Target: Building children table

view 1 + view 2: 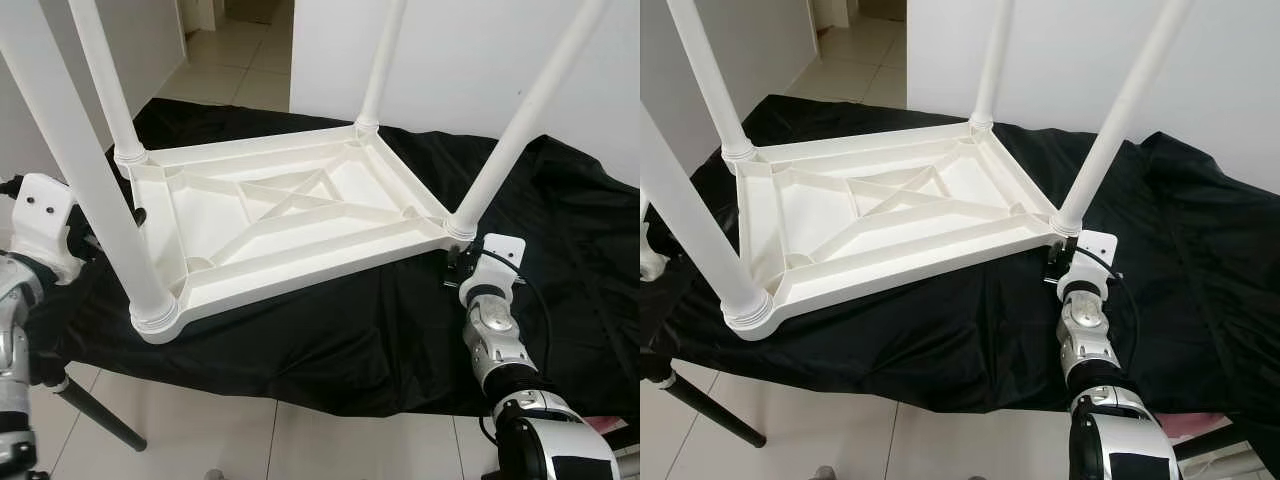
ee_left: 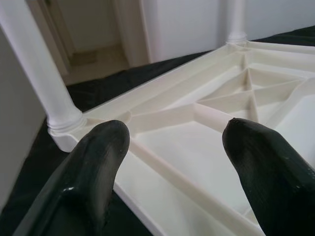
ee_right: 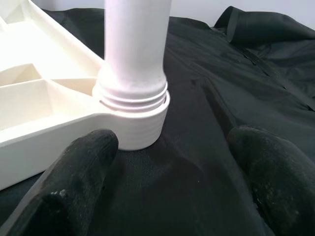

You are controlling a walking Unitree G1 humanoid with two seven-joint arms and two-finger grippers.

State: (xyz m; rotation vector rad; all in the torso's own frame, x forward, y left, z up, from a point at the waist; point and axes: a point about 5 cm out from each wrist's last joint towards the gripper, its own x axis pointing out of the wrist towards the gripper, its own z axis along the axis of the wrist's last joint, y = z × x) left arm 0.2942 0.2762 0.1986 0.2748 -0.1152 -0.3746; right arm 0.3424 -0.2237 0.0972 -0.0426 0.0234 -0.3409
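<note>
A white plastic children's table (image 1: pixel 350 190) lies upside down on a black cloth, its ribbed underside facing up. A white leg stands in each corner socket: near left (image 1: pixel 90 180), far left (image 1: pixel 105 80), far right (image 1: pixel 383 60), near right (image 1: pixel 520 120). My left gripper (image 2: pixel 174 137) is open at the table's left side, its fingers straddling the rim, with the far left leg (image 2: pixel 42 78) ahead. My right gripper (image 3: pixel 172 142) is open, low over the cloth just short of the near right leg's threaded base (image 3: pixel 133 105). It touches nothing.
The black cloth (image 1: pixel 400 320) drapes over the work surface and hangs over its front edge. A dark stand leg (image 1: pixel 95 410) slants across the tiled floor (image 1: pixel 250 440) at the lower left. A white wall (image 1: pixel 460 50) rises behind. A corridor opens at the far left.
</note>
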